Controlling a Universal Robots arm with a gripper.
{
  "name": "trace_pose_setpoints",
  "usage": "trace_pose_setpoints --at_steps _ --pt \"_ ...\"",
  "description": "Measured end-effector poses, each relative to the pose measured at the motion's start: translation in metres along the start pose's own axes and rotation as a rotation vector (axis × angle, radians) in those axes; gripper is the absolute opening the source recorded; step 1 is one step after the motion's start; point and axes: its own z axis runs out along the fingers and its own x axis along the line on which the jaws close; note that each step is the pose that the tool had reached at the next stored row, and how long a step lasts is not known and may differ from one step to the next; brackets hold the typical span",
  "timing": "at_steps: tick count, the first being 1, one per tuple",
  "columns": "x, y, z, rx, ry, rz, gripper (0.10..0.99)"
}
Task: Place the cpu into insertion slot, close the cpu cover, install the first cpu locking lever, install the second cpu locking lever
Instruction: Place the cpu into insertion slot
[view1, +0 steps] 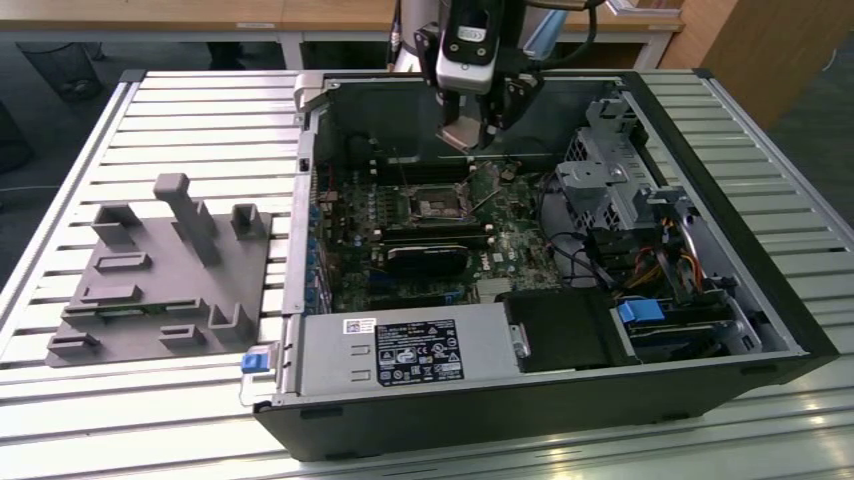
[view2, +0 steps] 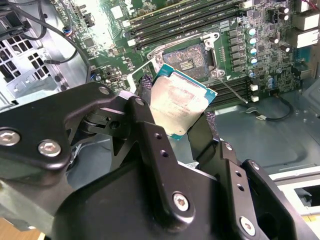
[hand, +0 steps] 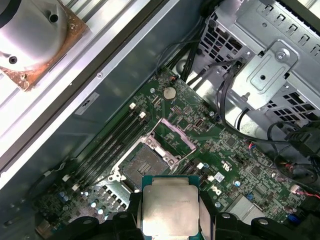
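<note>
The pincer (view2: 177, 100) is clenched on the cpu (view2: 181, 105) by two opposite edges, holding it clear above the motherboard (hand: 235, 150). The insertion slot (hand: 146, 162) lies below and just ahead, empty, with the cpu cover (hand: 175, 131) standing open.

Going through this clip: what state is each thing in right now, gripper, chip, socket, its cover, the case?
gripper: shut on the cpu.
cpu: held in the air, not yet in its socket.
insertion slot: empty, uncovered.
cpu cover: swung open.
computer case: lying on its side, top side open.
</note>
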Motion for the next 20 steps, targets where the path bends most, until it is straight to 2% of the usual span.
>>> trace_pose_setpoints --at_steps 10,20 --pt "0.0011 0.0005 0.0046 0.000 -0.0024 0.018 0.537" --pt "0.0010 -0.0001 0.0119 -0.002 -0.0177 0.180 0.537"
